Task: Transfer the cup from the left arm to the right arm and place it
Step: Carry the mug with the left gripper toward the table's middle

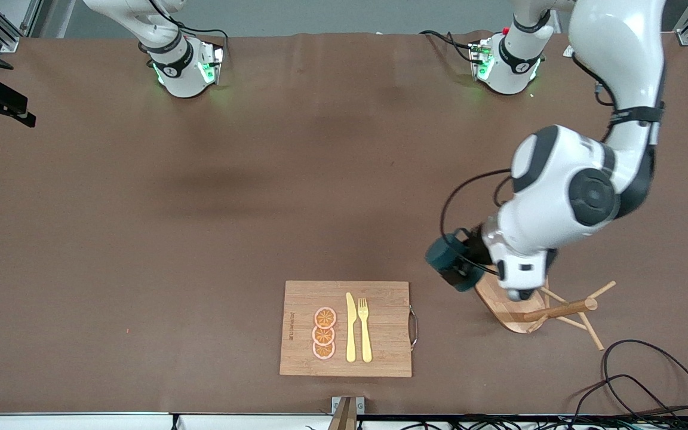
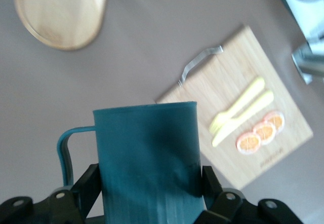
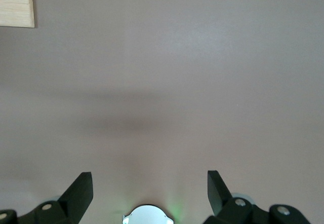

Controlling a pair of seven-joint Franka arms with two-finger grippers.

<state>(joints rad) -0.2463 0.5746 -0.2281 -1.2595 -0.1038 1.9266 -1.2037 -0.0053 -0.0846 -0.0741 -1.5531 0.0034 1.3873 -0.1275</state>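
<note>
A: Where is the cup [image 1: 447, 254]?

B: It is up in the air. The left pincer [image 1: 466, 263] is squeezed tight on it, one finger [image 2: 87, 184] on each side. In the front view it sits at about four o'clock from the middle of the brown surface [image 1: 200, 209], over the bare part between the cutting board [image 1: 302, 328] and the wooden rack [image 1: 559, 310].

A: What does the left wrist view show?

B: The teal cup fills the low middle. Its loop handle [image 2: 65, 148] sticks out at nine o'clock. The board with the yellow knife [image 1: 350, 328], the yellow fork [image 1: 365, 331] and three orange slices [image 1: 323, 333] lies past the cup at about two o'clock.

A: And the right pincer [image 3: 149, 188]?

B: Its fingers are spread wide with nothing between them. It waits over bare brown surface. A corner of the board [image 3: 16, 3] peeks in at eleven o'clock of its own view.
</note>
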